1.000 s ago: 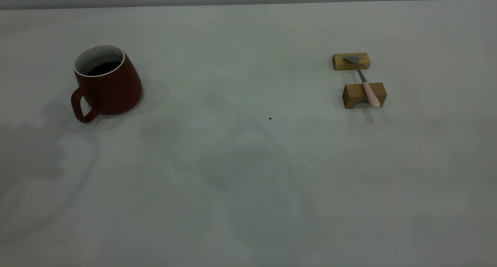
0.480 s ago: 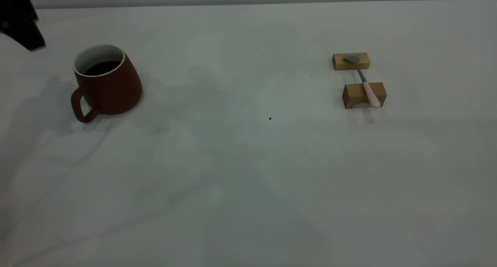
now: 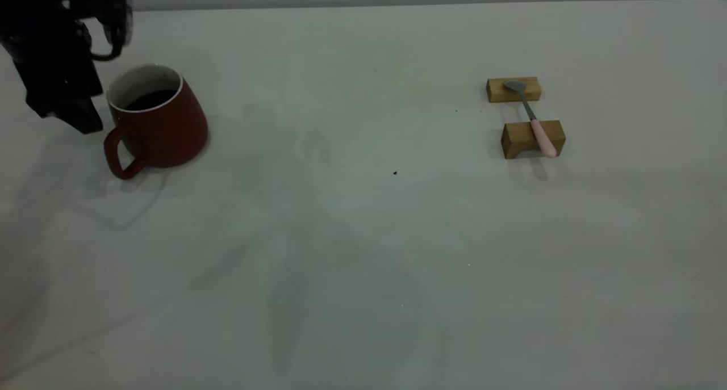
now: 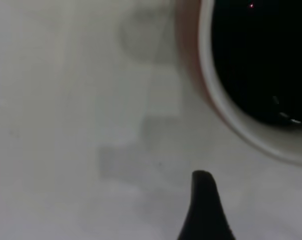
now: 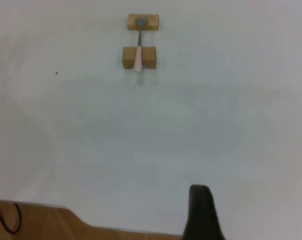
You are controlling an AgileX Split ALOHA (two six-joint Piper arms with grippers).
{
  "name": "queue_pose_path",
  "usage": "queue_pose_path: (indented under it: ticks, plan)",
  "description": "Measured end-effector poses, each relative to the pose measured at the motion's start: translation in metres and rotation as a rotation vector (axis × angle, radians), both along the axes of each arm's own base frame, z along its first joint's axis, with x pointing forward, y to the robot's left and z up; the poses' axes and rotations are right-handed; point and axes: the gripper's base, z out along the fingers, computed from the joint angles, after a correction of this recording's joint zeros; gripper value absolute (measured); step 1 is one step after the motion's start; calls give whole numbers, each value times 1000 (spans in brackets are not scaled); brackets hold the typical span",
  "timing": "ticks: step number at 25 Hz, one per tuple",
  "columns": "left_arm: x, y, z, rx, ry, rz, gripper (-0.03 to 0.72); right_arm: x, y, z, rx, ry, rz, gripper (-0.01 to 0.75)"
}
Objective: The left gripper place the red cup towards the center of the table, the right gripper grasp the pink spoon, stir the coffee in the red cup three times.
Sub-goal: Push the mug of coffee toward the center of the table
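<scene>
The red cup stands at the left of the table, handle toward the near left, with dark coffee inside. My left gripper hangs just left of the cup, level with its rim, apart from it. The left wrist view shows the cup's white rim and coffee close by. The pink spoon lies across two wooden blocks at the right. In the right wrist view the spoon is far off, and my right gripper sits near the table's edge.
Two tan wooden blocks carry the spoon, bowl on the far one. A tiny dark speck lies mid-table. A brown surface with a black cable shows beyond the table's edge.
The left arm came in from the top left corner and dropped down beside the cup. Cup, spoon and blocks have not moved.
</scene>
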Motion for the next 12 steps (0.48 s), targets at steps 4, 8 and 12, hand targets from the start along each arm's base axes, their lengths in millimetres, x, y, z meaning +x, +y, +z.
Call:
queue_pose_path:
  ticks: [4,8,12]
  plan:
    - [1,-5,-10,-3,1,-29,595,0,0,0,0,0,0,592]
    - [2,-16,-12,-7,-8,-55,595,0,0,0,0,0,0,592]
    - [3,-28,-12,-25,-22,-65,595,0,0,0,0,0,0,592]
